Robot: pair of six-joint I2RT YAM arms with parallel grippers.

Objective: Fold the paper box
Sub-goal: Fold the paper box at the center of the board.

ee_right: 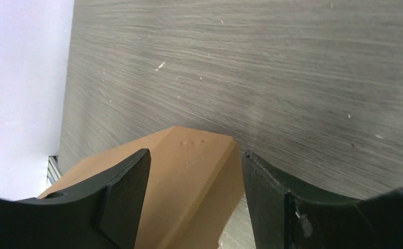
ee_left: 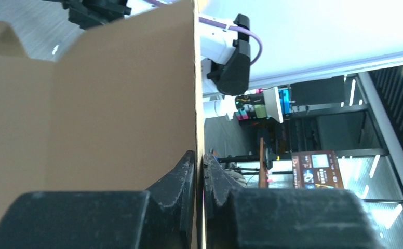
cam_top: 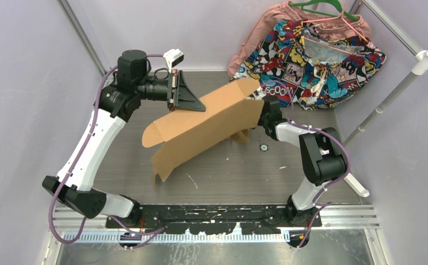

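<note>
The paper box (cam_top: 212, 124) is a brown cardboard sheet, partly folded and held up at a slant above the table, with flaps hanging at its lower left. My left gripper (cam_top: 202, 106) is shut on its upper left edge. In the left wrist view the fingers (ee_left: 184, 176) pinch the thin cardboard edge (ee_left: 111, 104) between them. My right gripper (cam_top: 258, 95) is at the box's upper right end, its fingers hidden behind it. In the right wrist view the gripper (ee_right: 196, 153) stands wide, with a folded flap (ee_right: 189, 171) between its fingers and a gap at the right finger.
A comic-print cloth (cam_top: 311, 55) and a pink garment hang on hangers at the back right. A white pipe frame (cam_top: 388, 99) runs along the right side. A small round item (cam_top: 263, 147) lies on the grey table (cam_top: 228, 171) near the right arm.
</note>
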